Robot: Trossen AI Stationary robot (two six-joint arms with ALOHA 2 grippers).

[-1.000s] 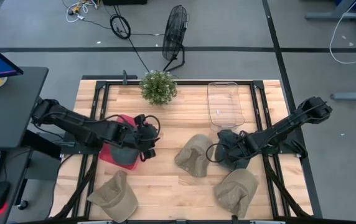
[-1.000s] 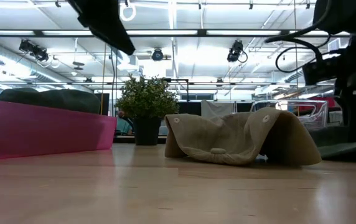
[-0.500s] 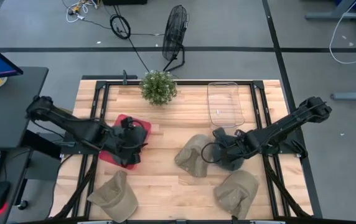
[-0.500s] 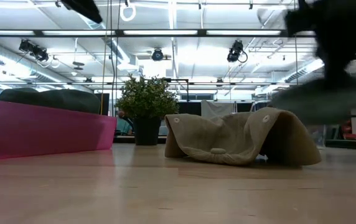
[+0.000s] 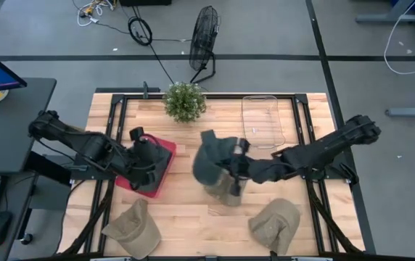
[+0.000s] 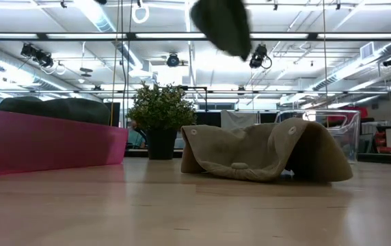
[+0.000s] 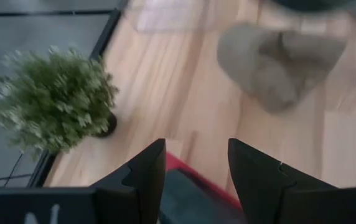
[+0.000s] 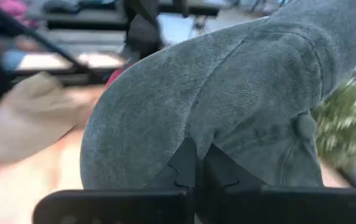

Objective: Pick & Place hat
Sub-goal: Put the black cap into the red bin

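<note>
My right gripper (image 5: 231,167) is shut on a dark grey hat (image 5: 211,161), held in the air above a tan hat (image 5: 226,192) that rests by its brim and crown at the table's middle. The low view shows the grey hat (image 6: 221,24) high up, well above the tan hat (image 6: 264,152). My left gripper (image 7: 196,168) stands open over the far edge of the pink bin (image 5: 157,163), holding nothing. Another dark hat (image 6: 59,108) lies in the pink bin (image 6: 45,147). My right gripper pinches the dark grey hat's crown cloth (image 8: 193,140) between its two fingers, a little way from the top button (image 8: 304,124). The fingers come from the table's right side, about level. The hat is lifted clear of the table and bulges out beyond the fingertips.
A potted plant (image 5: 184,100) stands at the far edge and a clear container (image 5: 262,122) at the far right. Two more tan hats lie near the front edge, one on the left (image 5: 131,221) and one on the right (image 5: 274,221).
My right gripper has shut on the dark grey hat on the table's right, lifted it clear and carried it up and toward the left edge, over the middle tan hat. My left gripper, still open, has drawn back toward the left edge over the pink bin.
</note>
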